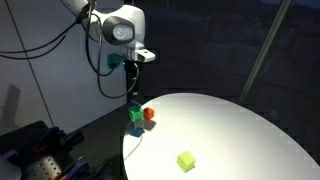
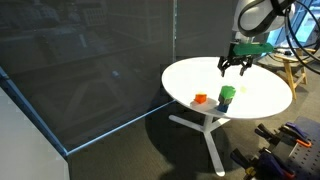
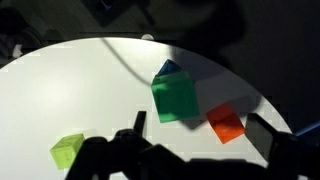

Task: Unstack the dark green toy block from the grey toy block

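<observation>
Fingers are seen spread apart, with nothing gripped between them. In the wrist view they appear as two dark shapes at the lower edge. In both exterior views they are held in the air above the stack, clear of it and touching no block.

The dark green toy block is still stacked on the grey toy block, close to the rim of the round white worktop. In the wrist view the dark green toy block is found roughly between the two fingers, nearer the one on the picture's left. It is seen mostly from above and sits slightly turned. Only a bluish corner of the blue toy block at the bottom of the stack is shown past its upper edge.

An orange-red cube is placed on the worktop just beside the stack; whether it touches the stack cannot be told. In the wrist view this cube lies to the lower right of the green one. A yellow-green cube is set well apart from the stack, alone on the white surface, and is seen in the wrist view near the lower left.

In an exterior view the stack is seen below the spread fingers.
</observation>
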You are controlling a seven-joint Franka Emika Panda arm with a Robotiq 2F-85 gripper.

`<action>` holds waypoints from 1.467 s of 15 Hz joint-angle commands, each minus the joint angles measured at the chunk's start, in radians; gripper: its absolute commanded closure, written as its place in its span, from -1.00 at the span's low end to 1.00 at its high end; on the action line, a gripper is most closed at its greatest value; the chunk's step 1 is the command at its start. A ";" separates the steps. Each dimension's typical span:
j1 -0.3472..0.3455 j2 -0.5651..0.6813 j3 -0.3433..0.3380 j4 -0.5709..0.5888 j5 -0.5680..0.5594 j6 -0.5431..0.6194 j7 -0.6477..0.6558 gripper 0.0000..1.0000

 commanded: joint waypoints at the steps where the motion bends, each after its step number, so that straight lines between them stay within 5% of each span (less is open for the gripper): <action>1: -0.012 -0.007 -0.010 -0.038 -0.007 0.051 -0.049 -1.00; 22: -0.006 0.141 -0.027 -0.055 0.025 0.228 -0.140 -1.00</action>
